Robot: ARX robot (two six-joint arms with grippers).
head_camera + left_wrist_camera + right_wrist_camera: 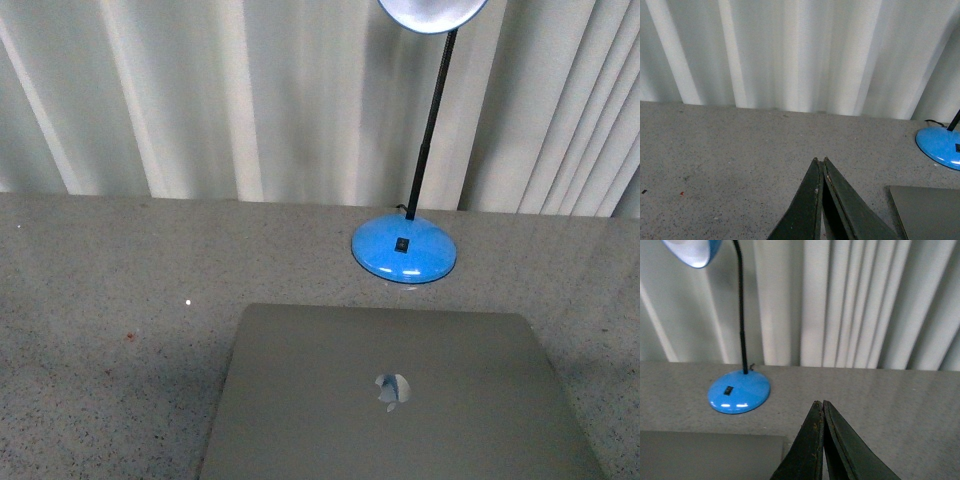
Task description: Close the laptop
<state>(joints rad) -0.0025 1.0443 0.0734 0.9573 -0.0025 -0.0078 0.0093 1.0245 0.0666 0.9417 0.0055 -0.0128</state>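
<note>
Grey-silver laptop (pixel 400 400) fills the near edge of the front view, its lid's outer face with the apple logo turned toward the camera. Whether the lid already lies flat or leans back is hard to tell from this angle; no keys or screen show, and in both wrist views it reads as a low, flat slab, so the closing looks done or nearly so. To the left, the left gripper (pixel 820 161) hovers clenched, tips together, grasping nothing, just beside the laptop's left corner. Farther right, the right gripper (pixel 819 403) is likewise clenched and empty, near the laptop's right far corner. Both appear parked clear of the lid. Beyond the laptop stands a blue-based desk lamp (pixel 404 248). A speckled grey surface (pixel 110 290) runs back to pale pleated curtains (pixel 250 100).
</note>
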